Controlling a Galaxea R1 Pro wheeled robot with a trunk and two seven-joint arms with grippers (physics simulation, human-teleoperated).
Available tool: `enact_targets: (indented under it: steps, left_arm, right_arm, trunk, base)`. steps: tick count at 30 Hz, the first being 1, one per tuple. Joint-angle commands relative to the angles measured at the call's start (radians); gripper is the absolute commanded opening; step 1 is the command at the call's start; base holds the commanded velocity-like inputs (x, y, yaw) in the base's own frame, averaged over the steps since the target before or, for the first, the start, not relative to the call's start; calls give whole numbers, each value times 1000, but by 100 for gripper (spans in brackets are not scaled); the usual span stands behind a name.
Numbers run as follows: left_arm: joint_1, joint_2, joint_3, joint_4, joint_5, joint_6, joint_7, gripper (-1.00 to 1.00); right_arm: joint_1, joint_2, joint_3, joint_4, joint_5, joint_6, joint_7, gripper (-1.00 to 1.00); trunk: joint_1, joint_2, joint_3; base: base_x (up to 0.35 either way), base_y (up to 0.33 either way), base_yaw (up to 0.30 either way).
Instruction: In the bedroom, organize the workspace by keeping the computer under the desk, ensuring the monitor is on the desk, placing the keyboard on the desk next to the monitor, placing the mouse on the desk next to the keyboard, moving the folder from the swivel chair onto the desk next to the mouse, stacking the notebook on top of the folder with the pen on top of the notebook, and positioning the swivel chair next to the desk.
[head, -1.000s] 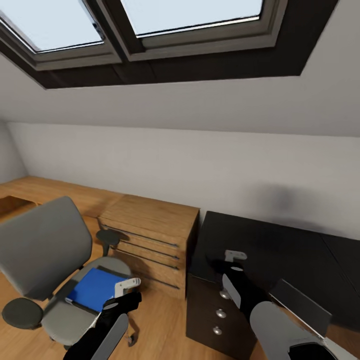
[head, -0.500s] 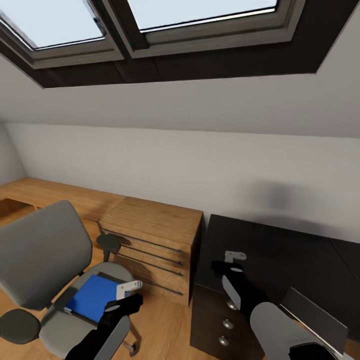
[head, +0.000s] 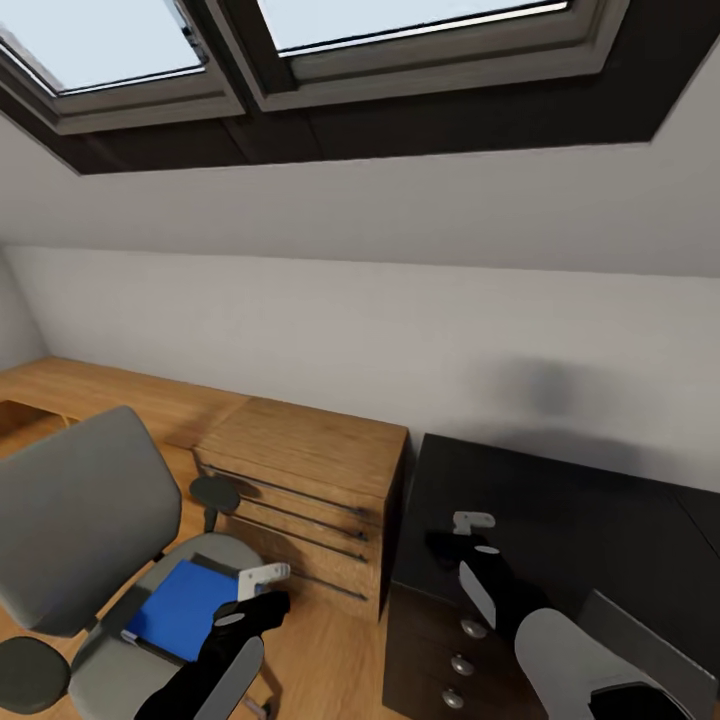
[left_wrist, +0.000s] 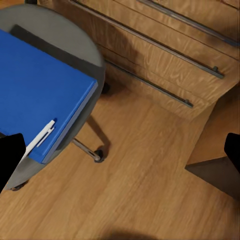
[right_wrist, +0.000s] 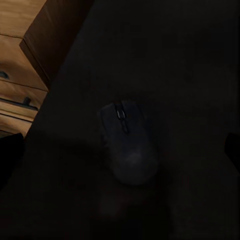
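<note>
Skylit bedroom: folder (head: 182, 608) with pen (left_wrist: 41, 138) lies on swivel chair (head: 85, 520); mouse (right_wrist: 129, 140) on desk (head: 560, 500); both tools (head: 262, 576) (head: 470, 521) gape empty.

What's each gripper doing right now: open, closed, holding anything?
Left gripper: open, empty, beside the folder on the swivel chair.
Right gripper: open, empty, above the mouse on the desk.

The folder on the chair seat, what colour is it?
Bright blue; the folder shows best in the left wrist view.

No text, label, brand, number or sign is readable on anything.
</note>
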Motion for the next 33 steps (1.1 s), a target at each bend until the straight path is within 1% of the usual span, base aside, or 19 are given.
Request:
enact_targets:
  steps: [1, 5, 7, 10, 11, 12, 15, 16, 17, 20, 23, 33]
  left_arm:
    - [-1, 1, -3, -2, 7, 2, 9, 100]
    - [-1, 2, -4, -4, 8, -5, 9, 100]
    - [-1, 3, -2, -8, 9, -52, 8, 100]
    - [-1, 6, -1, -36, 12, -92, 9, 100]
    - [-1, 6, -1, -43, 12, -96, 9, 100]
    - [-1, 7, 0, -80, 22, -108, 10, 100]
    - [-1, 8, 1, -99, 54, -110, 11, 100]
    - [-1, 9, 2, -125, 105, -109, 12, 100]
    - [-1, 10, 3, -133, 119, -109, 12, 100]
    - [-1, 10, 3, -141, 134, -109, 13, 100]
    - [-1, 11, 3, -146, 142, -109, 13, 100]
    - [-1, 11, 1, -147, 146, -109, 13, 100]
  right_arm:
    - [-1, -1, 8, 1, -10, 4, -7, 100]
    - [-1, -4, 8, 12, -10, 2, -5, 100]
    - [-2, -4, 8, 15, -10, 3, -5, 100]
    - [-2, -5, 8, 16, -10, 6, -5, 100]
    - [-2, -5, 8, 16, -10, 6, -5, 100]
    - [-3, -7, 8, 16, -10, 7, -6, 100]
    - [-3, -7, 8, 16, -11, 9, -6, 100]
    - [-3, -8, 8, 16, -11, 12, -7, 100]
    - [-3, -9, 8, 16, -11, 12, -7, 100]
    - [-3, -11, 8, 16, -12, 13, -7, 100]
    - [-3, -16, 8, 16, -12, 13, -7, 100]
    - [-3, -18, 8, 16, -12, 13, -7, 100]
  trunk:
    - [0, -1, -2]
    - [0, -1, -2]
    - [0, -1, -2]
    - [0, -1, -2]
    - [0, -1, -2]
    - [0, -1, -2]
    - [0, -1, -2]
    - [4, -8, -5]
    - [8, -15, -8]
    - [19, -36, -17]
    - [31, -57, -27]
    - [69, -127, -58]
  base:
    - [51, 1, 0]
    - [186, 0, 0]
    - [174, 0, 0]
    - [74, 0, 0]
    - [36, 0, 0]
    - [9, 0, 0]
    - [5, 0, 0]
    - [1, 0, 0]
    - [0, 0, 0]
    - [0, 0, 0]
    - [0, 0, 0]
    - [0, 0, 0]
